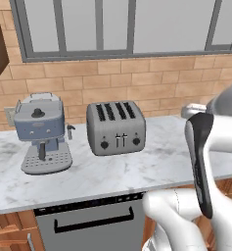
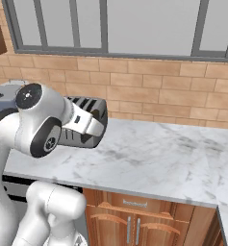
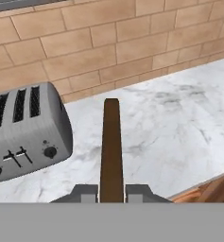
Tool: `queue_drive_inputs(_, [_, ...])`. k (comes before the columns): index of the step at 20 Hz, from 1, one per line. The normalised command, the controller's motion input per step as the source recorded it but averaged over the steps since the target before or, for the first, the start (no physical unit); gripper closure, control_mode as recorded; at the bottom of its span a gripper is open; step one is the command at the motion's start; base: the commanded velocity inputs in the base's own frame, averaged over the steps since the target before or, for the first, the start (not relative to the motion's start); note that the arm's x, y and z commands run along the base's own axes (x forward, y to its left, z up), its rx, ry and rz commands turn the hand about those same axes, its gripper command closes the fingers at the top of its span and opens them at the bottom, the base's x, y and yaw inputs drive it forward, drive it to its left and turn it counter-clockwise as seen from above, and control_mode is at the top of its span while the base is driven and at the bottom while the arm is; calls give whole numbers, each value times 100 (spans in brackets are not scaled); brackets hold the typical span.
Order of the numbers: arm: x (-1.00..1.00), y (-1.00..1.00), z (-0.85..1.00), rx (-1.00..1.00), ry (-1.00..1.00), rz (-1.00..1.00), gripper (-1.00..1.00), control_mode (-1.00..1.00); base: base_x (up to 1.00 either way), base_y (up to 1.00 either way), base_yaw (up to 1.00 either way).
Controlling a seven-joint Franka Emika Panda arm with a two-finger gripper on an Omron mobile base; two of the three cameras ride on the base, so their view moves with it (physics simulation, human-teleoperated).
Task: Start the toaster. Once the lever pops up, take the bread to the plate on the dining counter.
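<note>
In the hand view the gripper [image 3: 111,193] is at the bottom centre of the frame, its two fingers [image 3: 87,193] closed tight on the bread [image 3: 111,146]. The thin dark brown slice stands edge-on between them and reaches up to the middle of the frame.

The toaster [image 1: 116,127] stands in the centre of the left base view, on the marble worktop [image 1: 137,169] along the brick wall [image 1: 151,83]. A blue-grey espresso machine [image 1: 40,137] stands just beside it, towards the left of the frame.
</note>
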Motion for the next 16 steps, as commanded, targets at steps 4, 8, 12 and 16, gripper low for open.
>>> queue_drive_inputs(4, [-31,0,0,0,1,2,100,-100,0,0,0])
queue_drive_inputs(8, [-52,0,0,-2,3,12,100,-100,0,0,0])
queue_drive_inputs(12, [-74,0,0,-11,8,10,100,-100,0,0,0])
queue_drive_inputs(16, [-69,1,4,-11,10,6,100,-100,0,0,0])
